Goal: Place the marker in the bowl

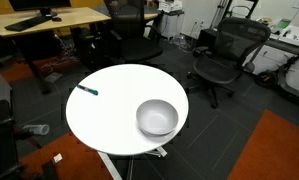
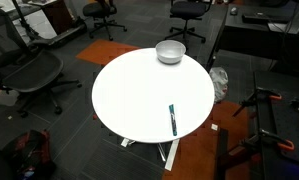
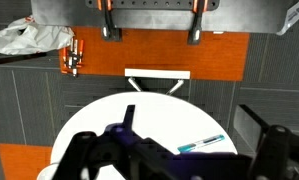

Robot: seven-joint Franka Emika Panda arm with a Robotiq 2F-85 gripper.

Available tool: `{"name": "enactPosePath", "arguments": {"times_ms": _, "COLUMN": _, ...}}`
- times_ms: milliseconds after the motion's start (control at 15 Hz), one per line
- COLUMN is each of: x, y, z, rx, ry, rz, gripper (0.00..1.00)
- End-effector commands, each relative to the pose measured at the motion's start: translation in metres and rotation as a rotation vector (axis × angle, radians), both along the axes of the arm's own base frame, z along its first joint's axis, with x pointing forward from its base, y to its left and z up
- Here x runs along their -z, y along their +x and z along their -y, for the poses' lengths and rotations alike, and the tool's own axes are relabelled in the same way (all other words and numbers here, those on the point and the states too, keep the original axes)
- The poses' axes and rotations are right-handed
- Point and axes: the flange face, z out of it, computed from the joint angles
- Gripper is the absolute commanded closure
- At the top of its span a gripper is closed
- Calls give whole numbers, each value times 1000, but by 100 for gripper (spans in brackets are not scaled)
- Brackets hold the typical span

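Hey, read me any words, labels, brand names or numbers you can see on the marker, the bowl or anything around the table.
None can be read.
The marker: too small and blurred to tell any print.
The bowl and the table: plain, no markings visible.

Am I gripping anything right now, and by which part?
Nothing is held. The gripper is open and empty in the wrist view; the marker lies loose on the table, far from the bowl.

Even indoor light, faint shadows, glaring white tabletop (image 1: 109, 115), low resolution
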Motion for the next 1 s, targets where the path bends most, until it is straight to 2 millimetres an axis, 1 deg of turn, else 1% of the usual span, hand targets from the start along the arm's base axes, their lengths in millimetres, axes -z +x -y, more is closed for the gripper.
{"name": "enactPosePath", "arguments": {"times_ms": 0, "x": 13, "y": 29, "z": -8, "rx": 94, "ry": 36, "rz": 56, "gripper": 0}}
{"name": "enactPosePath", "arguments": {"times_ms": 267, "x": 42, "y": 60, "z": -26, "rx": 220, "ry": 83, "rz": 121, "gripper": 0}}
{"name": "enactPosePath", "arguments": {"times_ms": 533, "x": 77, "y": 95, "z": -43, "rx": 409, "ry": 120, "rz": 177, "gripper": 0}}
{"name": "enactPosePath", "arguments": {"times_ms": 933, "x": 122, "y": 138, "z": -69, "rx": 643, "ry": 161, "rz": 232, "gripper": 0}}
